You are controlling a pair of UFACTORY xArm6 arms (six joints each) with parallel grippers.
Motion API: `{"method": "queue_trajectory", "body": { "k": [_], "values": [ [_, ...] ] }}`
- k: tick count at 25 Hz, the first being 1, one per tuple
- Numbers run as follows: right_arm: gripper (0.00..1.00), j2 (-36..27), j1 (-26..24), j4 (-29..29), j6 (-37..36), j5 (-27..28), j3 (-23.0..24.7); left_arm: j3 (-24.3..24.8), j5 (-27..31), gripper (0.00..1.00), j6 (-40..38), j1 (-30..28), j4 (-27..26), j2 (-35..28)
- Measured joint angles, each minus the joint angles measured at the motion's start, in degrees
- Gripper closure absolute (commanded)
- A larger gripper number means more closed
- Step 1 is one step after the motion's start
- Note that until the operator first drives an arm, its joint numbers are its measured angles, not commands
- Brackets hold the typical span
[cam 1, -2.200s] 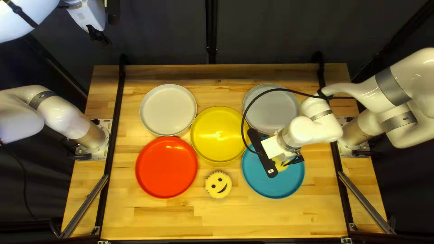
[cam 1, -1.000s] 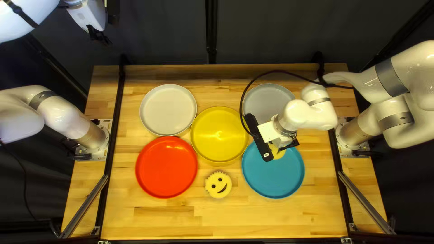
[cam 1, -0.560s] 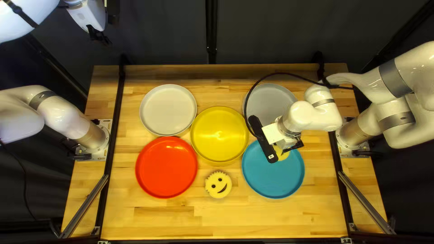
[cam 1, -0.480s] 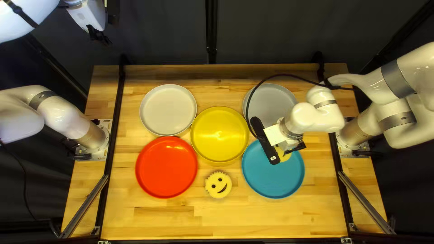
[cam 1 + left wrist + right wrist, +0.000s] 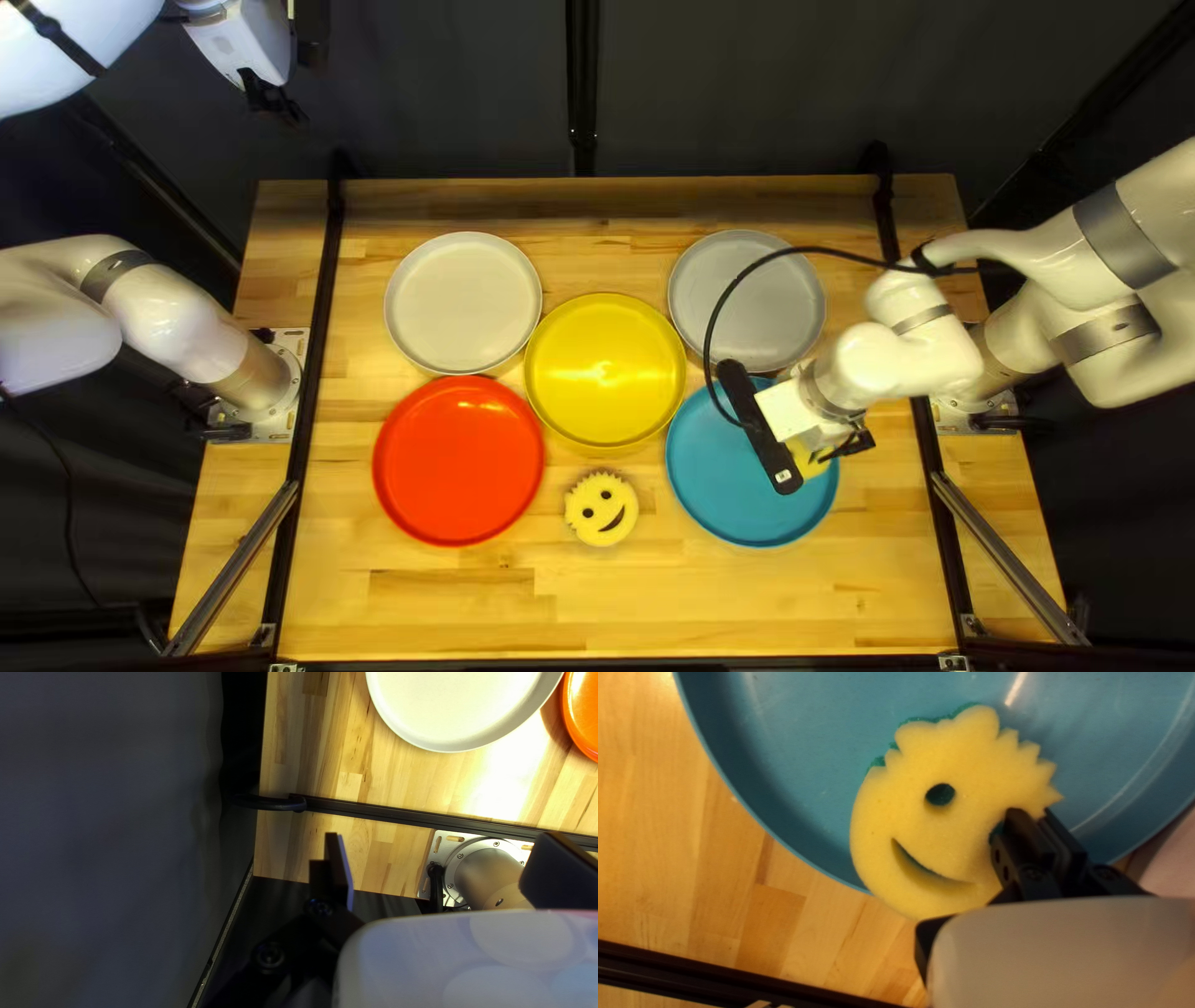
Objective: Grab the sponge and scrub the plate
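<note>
In the top left view my right gripper point(image 5: 852, 446) is over the right part of the blue plate point(image 5: 745, 488), with a yellow smiley sponge point(image 5: 812, 459) partly hidden beneath it. The right wrist view shows my right gripper point(image 5: 1037, 814) pinching this sponge point(image 5: 958, 812) between one eye hole and its outer edge. The sponge lies over the blue plate point(image 5: 803, 784) and overlaps its rim; its green underside peeks out. My left gripper point(image 5: 274, 102) hangs raised beyond the table's far left corner; in the left wrist view that gripper point(image 5: 445, 871) is open and empty.
Another smiley sponge point(image 5: 601, 509) lies on the table left of the blue plate. Around it are red point(image 5: 458, 461), yellow point(image 5: 605, 371), white point(image 5: 463, 303) and grey point(image 5: 747, 299) plates. A black cable point(image 5: 712, 326) loops from my right arm past the grey plate.
My right gripper and the held sponge have moved over the blue plate, rightward and toward the table's near edge. My left arm and the other plates have stayed still.
</note>
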Motion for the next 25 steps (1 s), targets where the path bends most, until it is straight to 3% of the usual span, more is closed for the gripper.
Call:
{"method": "queue_trajectory", "body": {
  "k": [6, 13, 25],
  "values": [
    [1.0, 3.4, 0.1, -1.4, -0.4, 0.5, -4.6, 0.0, 0.0, 0.0, 0.0, 0.0, 0.0, 0.0],
    [1.0, 4.4, -6.4, -1.2, -6.5, 2.3, -8.3, 0.0, 0.0, 0.0, 0.0, 0.0, 0.0, 0.0],
    [1.0, 5.4, -18.7, 12.5, -20.8, 6.5, -15.2, 0.0, 0.0, 0.0, 0.0, 0.0, 0.0, 0.0]
  ]
}}
